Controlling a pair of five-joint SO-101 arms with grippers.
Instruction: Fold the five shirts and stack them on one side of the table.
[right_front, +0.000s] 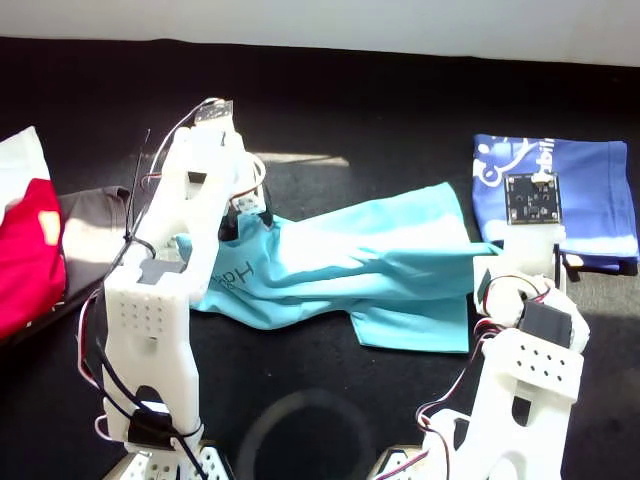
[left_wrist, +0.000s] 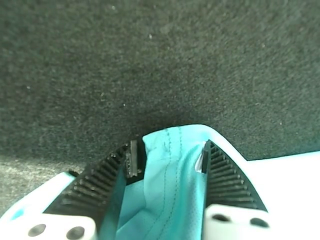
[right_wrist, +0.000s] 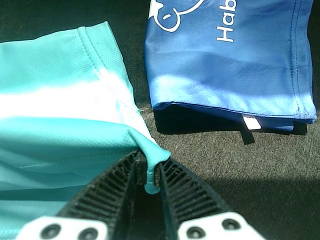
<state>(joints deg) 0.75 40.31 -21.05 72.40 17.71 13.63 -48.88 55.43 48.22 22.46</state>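
Right now the crumpled teal knit shirt (right_front: 350, 262) lies stretched across the middle of the black felt-covered table (right_front: 380, 100), its long axis running left to right. The left gripper (left_wrist: 170, 150) is open around its left end. The right gripper (right_wrist: 150, 172) pinches its right hem, near the folded blue shirt (right_front: 585, 190) at the far right.

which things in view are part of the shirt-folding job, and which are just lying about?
Job:
- teal shirt, pinched by right gripper
- folded blue shirt beside the right arm
- red shirt, dark grey shirt and white fabric, piled beside the left arm

Not the job:
- black table cover
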